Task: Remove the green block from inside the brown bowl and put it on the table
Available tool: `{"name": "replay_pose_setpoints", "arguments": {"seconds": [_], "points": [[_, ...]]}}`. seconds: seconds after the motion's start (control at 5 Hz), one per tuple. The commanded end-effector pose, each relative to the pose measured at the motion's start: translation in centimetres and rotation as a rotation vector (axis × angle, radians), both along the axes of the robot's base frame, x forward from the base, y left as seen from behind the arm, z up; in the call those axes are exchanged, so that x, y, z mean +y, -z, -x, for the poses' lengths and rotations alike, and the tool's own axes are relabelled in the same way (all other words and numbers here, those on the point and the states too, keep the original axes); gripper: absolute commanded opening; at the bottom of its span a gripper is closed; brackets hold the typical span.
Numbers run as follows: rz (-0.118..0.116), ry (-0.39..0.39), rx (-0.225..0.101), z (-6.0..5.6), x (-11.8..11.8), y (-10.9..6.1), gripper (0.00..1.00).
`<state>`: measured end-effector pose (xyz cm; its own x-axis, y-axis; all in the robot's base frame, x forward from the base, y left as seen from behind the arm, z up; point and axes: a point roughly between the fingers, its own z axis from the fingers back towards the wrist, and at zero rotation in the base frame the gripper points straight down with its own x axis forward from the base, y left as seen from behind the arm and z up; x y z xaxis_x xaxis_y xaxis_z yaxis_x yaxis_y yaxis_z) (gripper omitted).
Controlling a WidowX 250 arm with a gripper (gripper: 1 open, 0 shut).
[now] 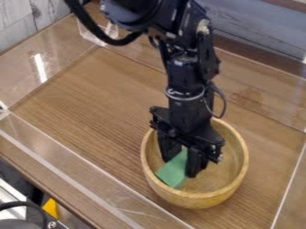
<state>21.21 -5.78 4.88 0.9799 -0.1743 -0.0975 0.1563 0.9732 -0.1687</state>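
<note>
Fingers [191, 159] point down, clamped on my small matte green block [176, 173] inside the round light-brown wooden bowl [234, 180], ready for lifting.

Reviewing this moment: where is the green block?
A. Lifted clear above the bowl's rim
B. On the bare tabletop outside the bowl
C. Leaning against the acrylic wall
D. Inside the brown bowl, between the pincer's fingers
D. The green block sits inside the brown bowl, with the pincer reaching down into the bowl and its fingers on either side of it.
</note>
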Motion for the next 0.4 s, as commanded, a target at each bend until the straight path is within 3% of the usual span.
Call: {"name": "replay_pose_setpoints", "arguments": {"seconds": [0.0, 0.2], "points": [[0.008, -0.015, -0.049, -0.87, 0.27, -1.73, 0.00], [0.010, -0.018, -0.046, -0.79, 0.50, -2.24, 0.00]]}}
